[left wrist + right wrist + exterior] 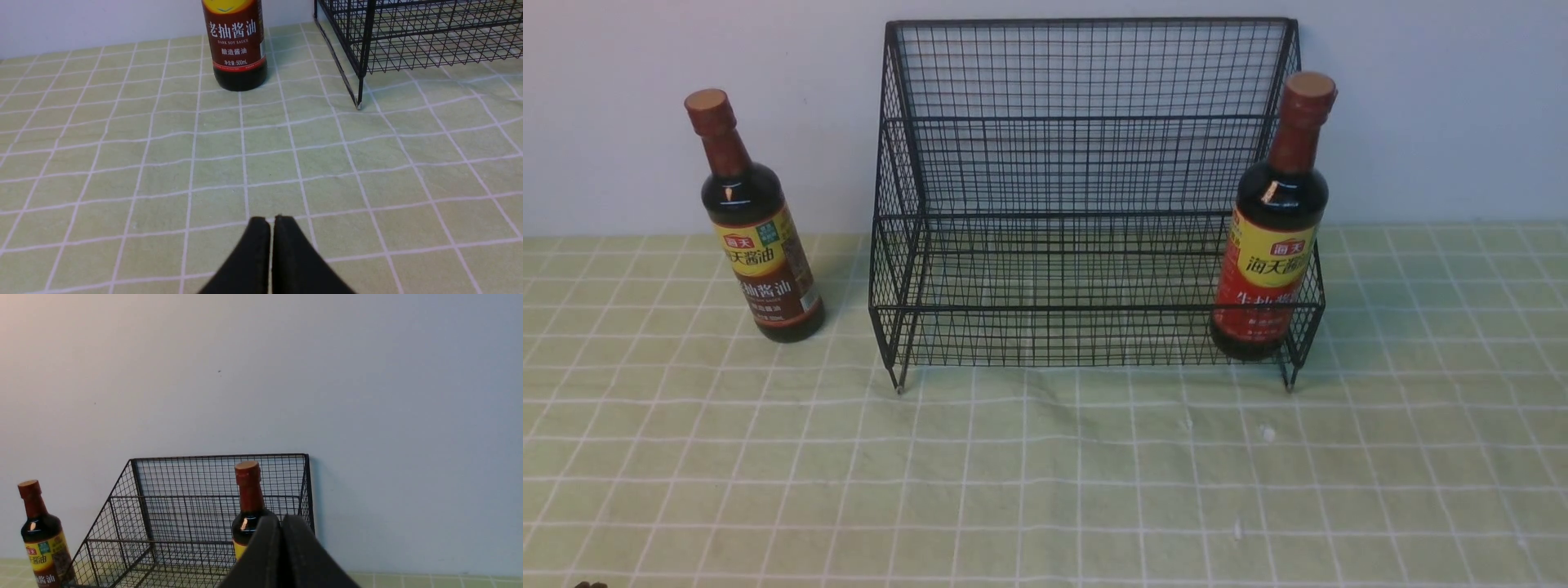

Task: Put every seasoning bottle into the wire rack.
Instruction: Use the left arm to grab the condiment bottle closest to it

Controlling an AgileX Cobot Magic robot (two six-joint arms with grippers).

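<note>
With left end effector and right end effector pinched shut, empty, an unopened approach could topple the brown-label soy-sauce bottle.

A pale green, white-gridded cloth covers the surface — lightly wrinkled — and a plain pale wall stands along its far edge.

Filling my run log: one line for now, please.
red-label bottle: in wire rack, right end | brown-label bottle: on cloth, left of rack | left gripper: shut, empty | right gripper: shut, empty
</note>
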